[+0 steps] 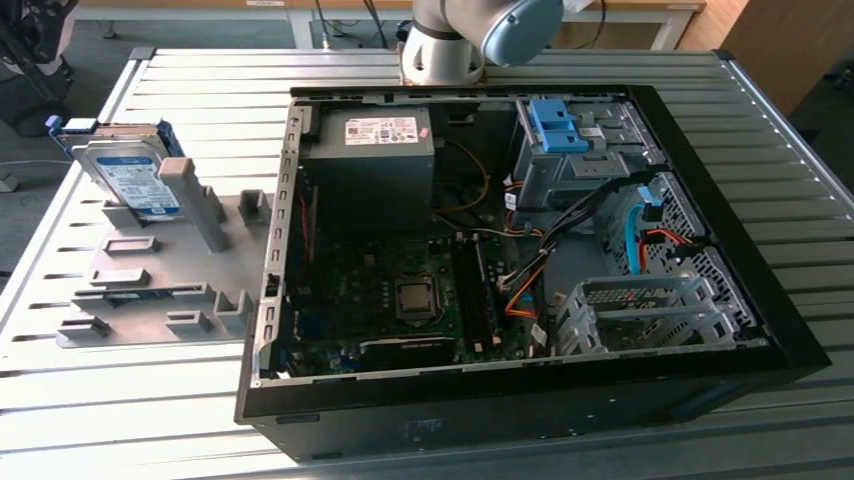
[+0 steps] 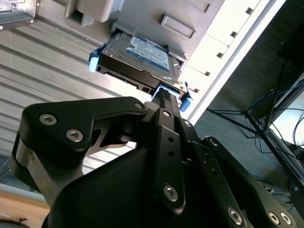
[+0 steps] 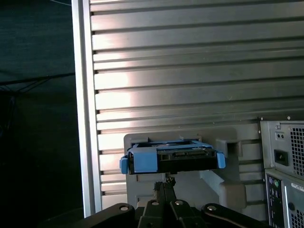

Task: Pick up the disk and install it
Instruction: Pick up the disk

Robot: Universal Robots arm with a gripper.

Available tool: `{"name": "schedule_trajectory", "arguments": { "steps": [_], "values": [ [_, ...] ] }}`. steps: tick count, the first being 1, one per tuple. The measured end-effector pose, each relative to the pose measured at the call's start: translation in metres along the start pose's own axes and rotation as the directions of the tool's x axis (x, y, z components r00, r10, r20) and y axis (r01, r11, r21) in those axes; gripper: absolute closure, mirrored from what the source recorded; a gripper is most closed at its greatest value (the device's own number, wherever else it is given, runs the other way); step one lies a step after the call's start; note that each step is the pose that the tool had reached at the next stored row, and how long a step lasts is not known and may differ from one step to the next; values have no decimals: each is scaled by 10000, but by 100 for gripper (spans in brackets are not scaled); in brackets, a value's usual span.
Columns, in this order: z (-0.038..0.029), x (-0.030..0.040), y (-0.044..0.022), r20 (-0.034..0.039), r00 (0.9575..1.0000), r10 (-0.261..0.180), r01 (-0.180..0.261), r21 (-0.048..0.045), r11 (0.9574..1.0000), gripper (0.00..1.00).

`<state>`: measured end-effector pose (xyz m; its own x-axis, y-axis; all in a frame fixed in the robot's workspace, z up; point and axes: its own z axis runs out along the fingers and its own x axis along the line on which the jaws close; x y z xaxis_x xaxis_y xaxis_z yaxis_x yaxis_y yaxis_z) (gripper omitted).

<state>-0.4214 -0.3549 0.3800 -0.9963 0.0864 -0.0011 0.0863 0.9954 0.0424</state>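
Silver disk: a flat rectangular silver hard drive with a white-and-blue label, framed by a bright blue plastic caddy (image 1: 127,178). It stands on edge, leaning in a slot of the moulded grey holder plate (image 1: 147,290) at the exterior view's left, well apart from the computer.
Black pincer: the black two-fingered gripper (image 2: 163,95) points at the disk in both wrist views, fingers drawn together on nothing. I judge there is a gap between it and the caddy.
Computer: an open black tower case (image 1: 747,330) lies on the ribbed metal table (image 1: 200,80). Inside is a grey metal drive bay (image 1: 567,170) with a fixed blue plastic bracket (image 1: 558,125) on top.
Done: nothing that shows; the disk sits untouched in its holder.
Left: by my reckoning, both the pick-up and the fitting into the case.
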Motion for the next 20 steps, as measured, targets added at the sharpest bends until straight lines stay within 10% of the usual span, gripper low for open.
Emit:
{"name": "schedule_trajectory", "arguments": {
  "steps": [20],
  "values": [
    [0, 12, -1, -46, 9942, -1075, 1075, -4, 9942, 89]
  ]
}}
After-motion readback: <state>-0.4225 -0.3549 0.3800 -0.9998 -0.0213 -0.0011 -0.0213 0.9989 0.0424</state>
